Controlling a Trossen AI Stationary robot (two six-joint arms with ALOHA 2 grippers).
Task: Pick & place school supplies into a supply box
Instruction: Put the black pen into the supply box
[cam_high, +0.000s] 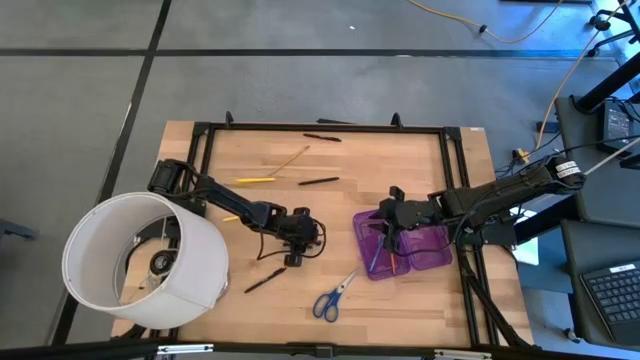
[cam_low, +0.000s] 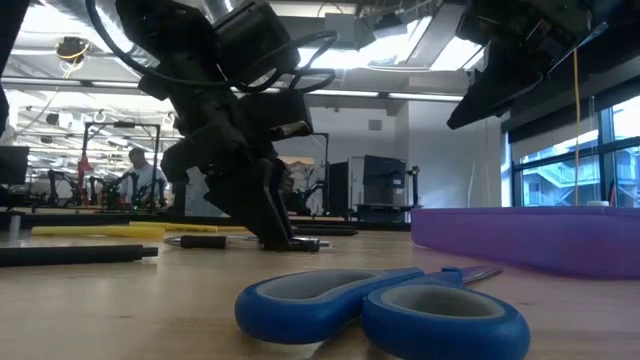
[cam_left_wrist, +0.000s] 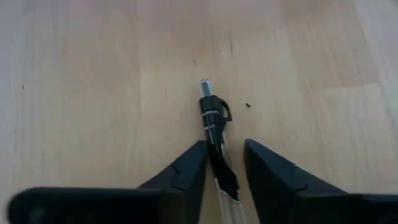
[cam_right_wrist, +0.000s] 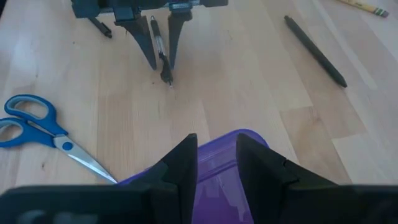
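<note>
The left gripper (cam_left_wrist: 222, 163) is down on the table, fingers either side of a black pen (cam_left_wrist: 214, 127) — not quite pinching. The right gripper (cam_right_wrist: 216, 163) hovers over the purple supply box (cam_high: 432, 252), jaws narrowly apart — empty.

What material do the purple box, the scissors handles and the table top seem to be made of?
Purple box: probably plastic, translucent; the pencils inside show through its open top.
Scissors handles: likely moulded blue plastic, smooth, with a soft sheen in the low view; the blades look like bare metal.
Table top: wood, light, with visible grain and joined strips, matt finish.
</note>
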